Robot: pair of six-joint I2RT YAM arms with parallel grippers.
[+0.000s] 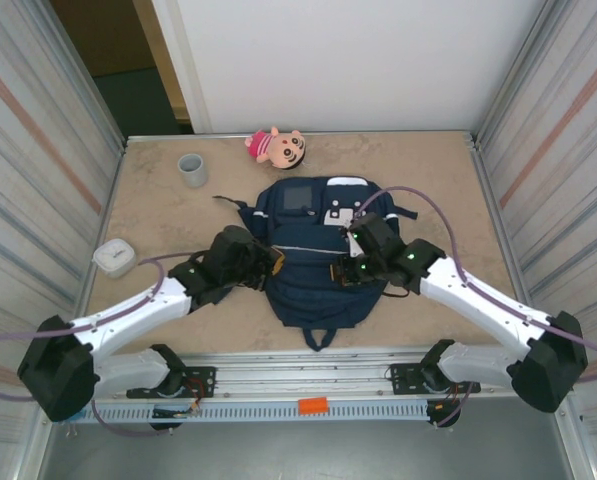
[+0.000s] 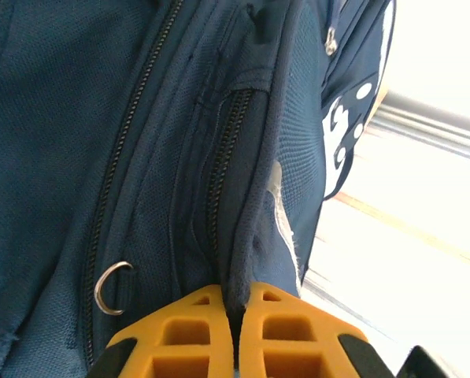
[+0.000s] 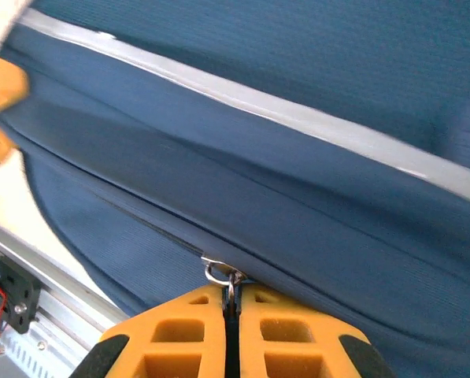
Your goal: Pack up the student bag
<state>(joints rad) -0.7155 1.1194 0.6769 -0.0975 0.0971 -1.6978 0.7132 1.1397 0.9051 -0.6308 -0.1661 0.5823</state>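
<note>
Desk: beige top, ribbed walls on the left and right. Student bag lies flat at centre frame in the top view. It's navy with a white stripe across it, carry loop pointing at the bottom edge. Both arms reach in from the lower corners and meet the bag at mid-height.

Left claw: fully closed, pinching a fold of bag fabric right beside a zip line. In its wrist view the fold comes up from between the orange fingers at bottom centre. Top view puts it on the bag's left edge.

Right claw: also closed, fingers tight together with the zipper pull nipped at the tips, bottom centre of its wrist view. A grey reflective stripe runs diagonally above it. Top view puts it near the middle of the bag.

Plush doll: pink, upper centre, just above the bag with a gap between them. Grey cup: upright, upper left. White lidded box: left edge, mid-height. Small metal ring: hangs by the zip, lower left of the left wrist view.
</note>
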